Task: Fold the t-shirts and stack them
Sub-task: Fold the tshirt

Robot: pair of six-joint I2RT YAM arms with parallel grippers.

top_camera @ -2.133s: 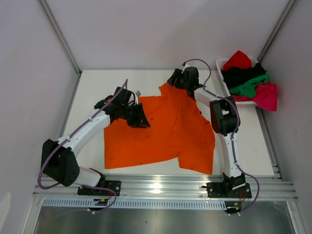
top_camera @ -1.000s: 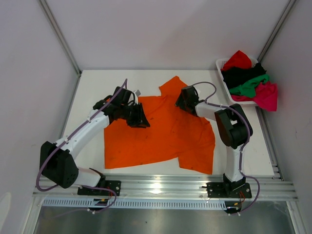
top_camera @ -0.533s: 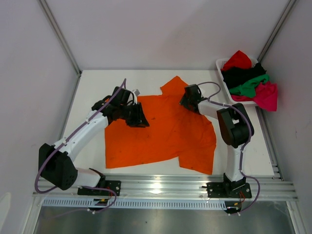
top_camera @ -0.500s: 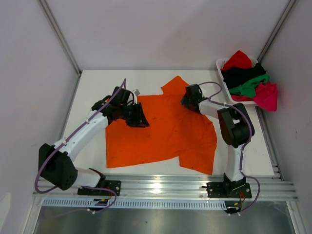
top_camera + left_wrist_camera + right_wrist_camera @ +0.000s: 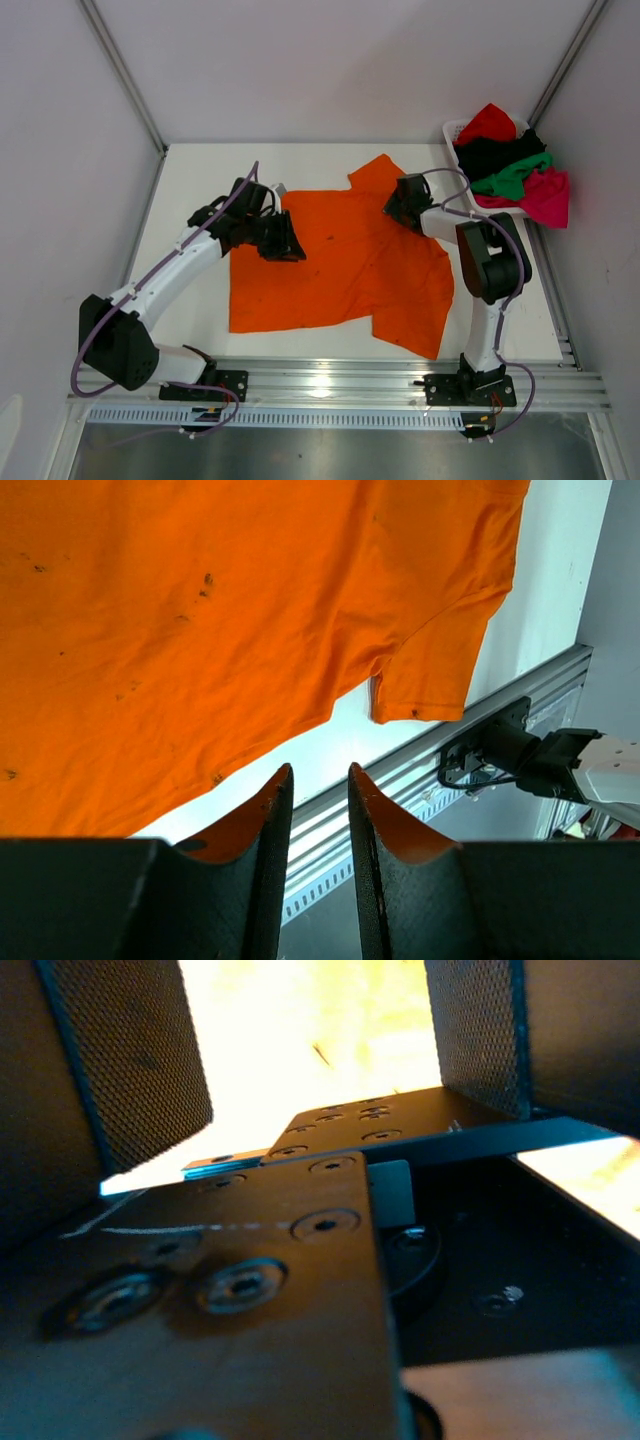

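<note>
White table [image 5: 200,170] with orange t-shirt [image 5: 340,260] spread nearly flat at its middle, a gripper over each half of the cloth.
Shirt front up and flecked with dark specks, one short sleeve pointing to the near right, the other lying flat at the far right. White slatted basket [image 5: 452,130] at the table's far right corner, heaped with red t-shirt [image 5: 488,122], black t-shirt [image 5: 495,152], green t-shirt [image 5: 515,175] and magenta-pink t-shirt [image 5: 548,195], the last hanging over the rim. Left gripper [image 5: 285,245] over the shirt's left part, fingers [image 5: 270,820] a narrow gap apart, only table and metal rail [image 5: 420,765] seen through that gap. Right gripper [image 5: 398,203] low on the far right part of the shirt, pads [image 5: 140,1070] wide apart, glaring orange cloth beyond them, no grip on it to be made out.
</note>
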